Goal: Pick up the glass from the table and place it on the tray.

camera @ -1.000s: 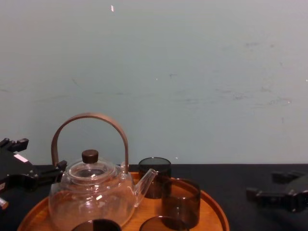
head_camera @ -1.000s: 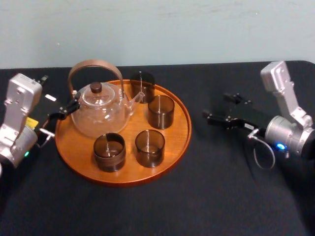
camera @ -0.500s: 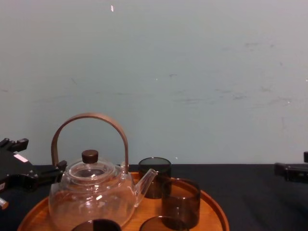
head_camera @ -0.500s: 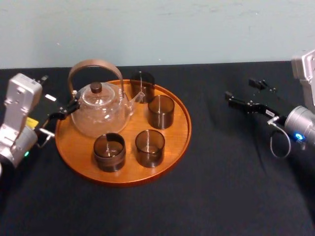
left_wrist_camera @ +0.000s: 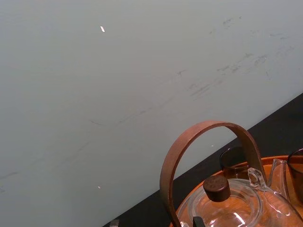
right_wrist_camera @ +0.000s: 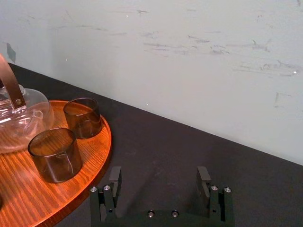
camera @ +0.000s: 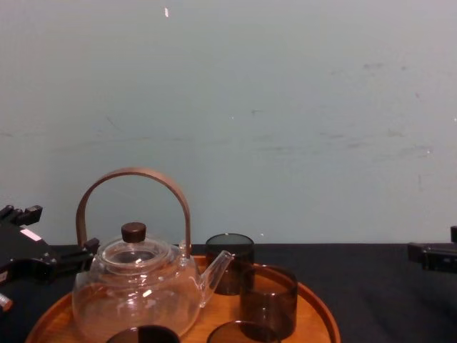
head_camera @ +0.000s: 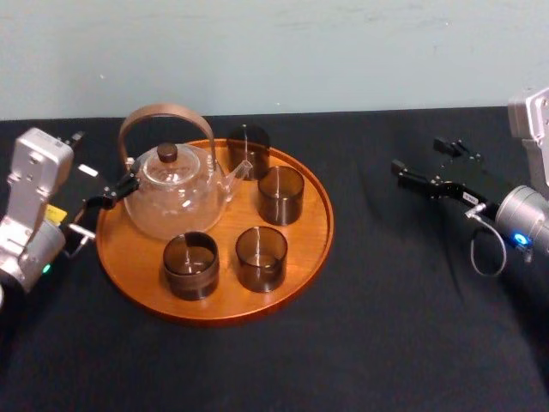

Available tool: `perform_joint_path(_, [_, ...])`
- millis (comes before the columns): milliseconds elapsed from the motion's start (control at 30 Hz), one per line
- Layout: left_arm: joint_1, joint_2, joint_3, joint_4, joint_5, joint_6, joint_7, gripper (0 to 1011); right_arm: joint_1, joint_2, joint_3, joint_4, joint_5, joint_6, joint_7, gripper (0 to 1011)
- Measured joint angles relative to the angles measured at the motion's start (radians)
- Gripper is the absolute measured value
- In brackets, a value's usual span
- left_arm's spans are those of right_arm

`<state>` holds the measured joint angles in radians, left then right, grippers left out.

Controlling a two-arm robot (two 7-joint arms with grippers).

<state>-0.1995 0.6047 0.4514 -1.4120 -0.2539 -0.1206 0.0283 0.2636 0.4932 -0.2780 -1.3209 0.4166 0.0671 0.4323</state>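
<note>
The right gripper (head_camera: 418, 156) hangs empty, fingers spread apart, above the table (head_camera: 386, 300). The nearest glass (head_camera: 280, 195) stands with three others on the tray (head_camera: 322, 232), well to the gripper's left. Placing looks finished, so the next move is probably only to retreat. The left gripper (head_camera: 107, 196) is parked beside the tray's opposite rim.

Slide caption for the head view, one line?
Four glasses and a teapot on the tray; right gripper open over the table, left gripper beside the teapot.

Black-draped table (head_camera: 386, 335) spanned the lower frame; round wooden tray (head_camera: 306, 230) lay directly on it, left of centre.
</note>
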Motion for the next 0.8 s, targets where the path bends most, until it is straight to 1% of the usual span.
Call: perform_joint_path(800, [0.000, 0.000, 0.000, 0.000, 0.000, 0.000, 0.000, 1010, 0.002, 0.000, -0.002, 0.001, -0.001, 0.000, 0.002, 1003])
